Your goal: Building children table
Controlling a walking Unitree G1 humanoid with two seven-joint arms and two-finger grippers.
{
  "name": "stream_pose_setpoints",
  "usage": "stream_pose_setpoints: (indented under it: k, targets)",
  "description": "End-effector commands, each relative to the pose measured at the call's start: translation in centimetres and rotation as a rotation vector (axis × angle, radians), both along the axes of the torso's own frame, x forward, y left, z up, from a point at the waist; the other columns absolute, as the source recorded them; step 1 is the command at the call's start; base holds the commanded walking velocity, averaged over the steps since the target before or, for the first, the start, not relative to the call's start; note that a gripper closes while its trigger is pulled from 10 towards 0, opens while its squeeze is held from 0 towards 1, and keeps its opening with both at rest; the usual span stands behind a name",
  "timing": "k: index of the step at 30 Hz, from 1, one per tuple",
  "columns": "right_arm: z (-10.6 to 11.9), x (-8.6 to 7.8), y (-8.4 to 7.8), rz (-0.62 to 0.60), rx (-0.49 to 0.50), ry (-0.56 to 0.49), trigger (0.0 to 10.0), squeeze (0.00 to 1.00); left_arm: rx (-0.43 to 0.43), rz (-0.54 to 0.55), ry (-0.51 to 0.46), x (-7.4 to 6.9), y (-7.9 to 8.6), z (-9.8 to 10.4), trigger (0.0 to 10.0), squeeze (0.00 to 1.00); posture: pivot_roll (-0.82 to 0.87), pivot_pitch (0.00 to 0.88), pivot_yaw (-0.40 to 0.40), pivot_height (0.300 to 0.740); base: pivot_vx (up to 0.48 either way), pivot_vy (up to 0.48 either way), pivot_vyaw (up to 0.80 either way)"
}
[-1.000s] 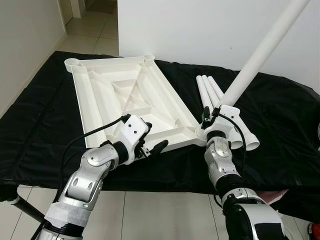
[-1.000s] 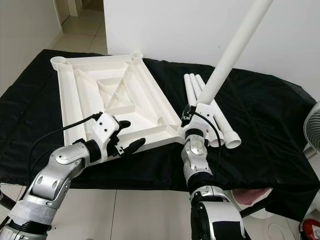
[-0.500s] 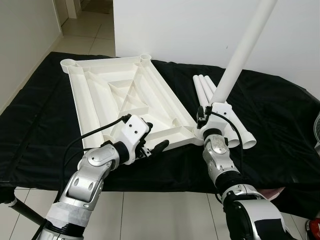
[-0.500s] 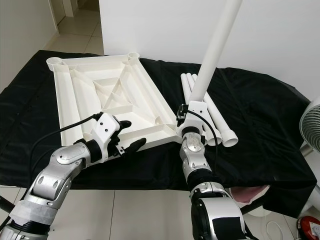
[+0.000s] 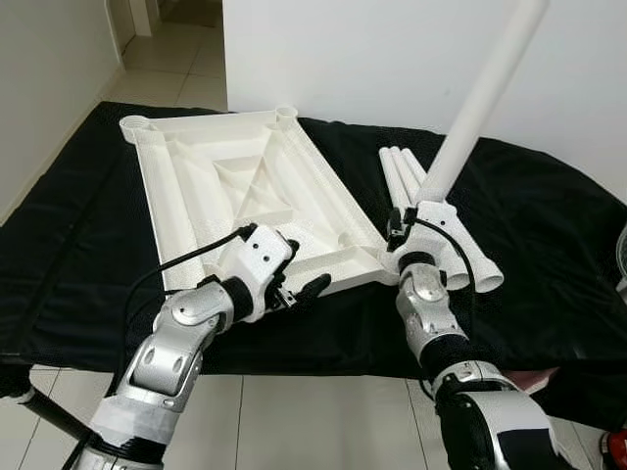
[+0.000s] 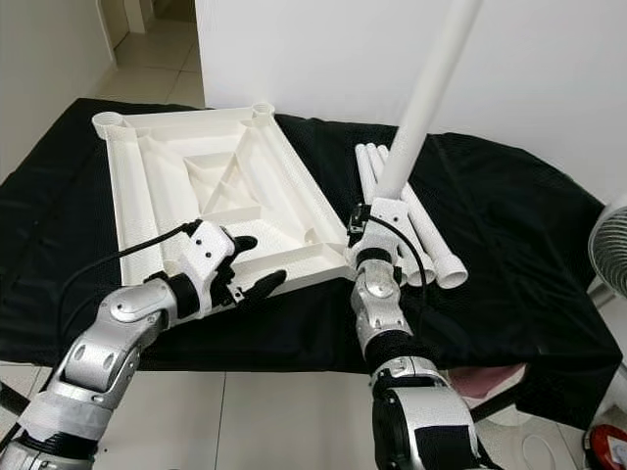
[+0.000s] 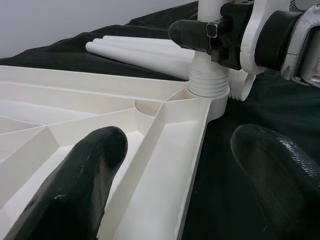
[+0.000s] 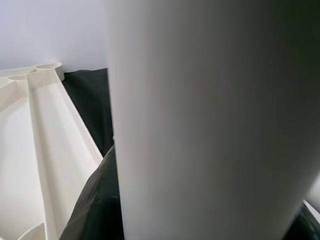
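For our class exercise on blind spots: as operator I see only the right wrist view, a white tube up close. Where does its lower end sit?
Observer: The leg's threaded end stands in the tabletop's corner socket, threads showing above it.
Operator: Is the left gripper helping?
Observer: Its fingers are open, straddling the tabletop's near rim.
Operator: Any spare legs?
Observer: Three lie on the black cloth beside it.

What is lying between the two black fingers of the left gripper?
In the left wrist view, the near rim of the white tabletop runs between the left gripper fingers, which stand apart on either side of it, over black cloth.
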State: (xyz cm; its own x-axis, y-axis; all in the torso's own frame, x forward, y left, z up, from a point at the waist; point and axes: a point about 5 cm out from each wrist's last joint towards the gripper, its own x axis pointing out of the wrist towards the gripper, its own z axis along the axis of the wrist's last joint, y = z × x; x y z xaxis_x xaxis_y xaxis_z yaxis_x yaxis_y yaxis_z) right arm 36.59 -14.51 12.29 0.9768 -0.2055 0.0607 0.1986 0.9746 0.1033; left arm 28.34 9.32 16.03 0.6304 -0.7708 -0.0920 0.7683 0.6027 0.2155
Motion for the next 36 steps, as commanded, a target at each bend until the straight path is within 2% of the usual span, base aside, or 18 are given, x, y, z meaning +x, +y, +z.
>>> stream_pose_setpoints:
  k: [1, 7, 19, 20, 26, 27, 28, 36]
  targets:
    - [-3.8, -1.4, -1.2, -0.098, 0.036, 0.175, 10.0, 0.0, 0.0, 0.031, -0.028, 0.2, -0.2, 0.4, 10.0, 0.0, 0.0, 0.0, -0.077, 0.74, 0.0, 0.0, 0.0]
    - [-3.8, -1.5, -1.0, -0.12, 0.024, 0.174, 10.0, 0.0, -0.001, 0.031, -0.028, 0.2, -0.2, 0.4, 10.0, 0.0, 0.0, 0.0, -0.078, 0.74, 0.0, 0.0, 0.0]
    - [-3.4, -1.3, -0.7, -0.088, 0.025, 0.142, 10.0, 0.0, -0.003, 0.032, -0.026, 0.2, -0.3, 0.4, 10.0, 0.0, 0.0, 0.0, -0.081, 0.74, 0.0, 0.0, 0.0]
    - [-3.2, -1.3, -0.6, -0.071, 0.038, 0.12, 10.0, 1.0, -0.004, 0.031, -0.025, 0.2, -0.3, 0.4, 10.0, 0.0, 0.0, 0.0, -0.081, 0.74, 0.0, 0.0, 0.0]
    - [-2.8, -1.4, -0.4, -0.042, 0.049, 0.073, 10.0, 1.0, -0.007, 0.03, -0.023, 0.1, -0.4, 0.4, 10.0, 0.0, 0.0, 0.0, -0.081, 0.74, 0.0, 0.0, 0.0]
    - [-2.6, -1.3, -0.3, -0.029, 0.046, 0.062, 10.0, 0.86, -0.009, 0.028, -0.023, 0.1, -0.5, 0.4, 10.0, 0.0, 0.0, 0.0, -0.081, 0.74, 0.0, 0.0, 0.0]
    - [-2.5, -1.3, -0.4, -0.014, 0.041, 0.05, 10.0, 0.0, -0.01, 0.027, -0.022, 0.0, -0.5, 0.4, 10.0, 0.0, 0.0, 0.0, -0.081, 0.74, 0.0, 0.0, 0.0]
    - [-1.9, -1.2, -0.9, 0.056, -0.006, 0.007, 10.0, 0.0, -0.013, 0.026, -0.021, 0.0, -0.6, 0.4, 10.0, 0.0, 0.0, 0.0, -0.081, 0.74, 0.0, 0.0, 0.0]
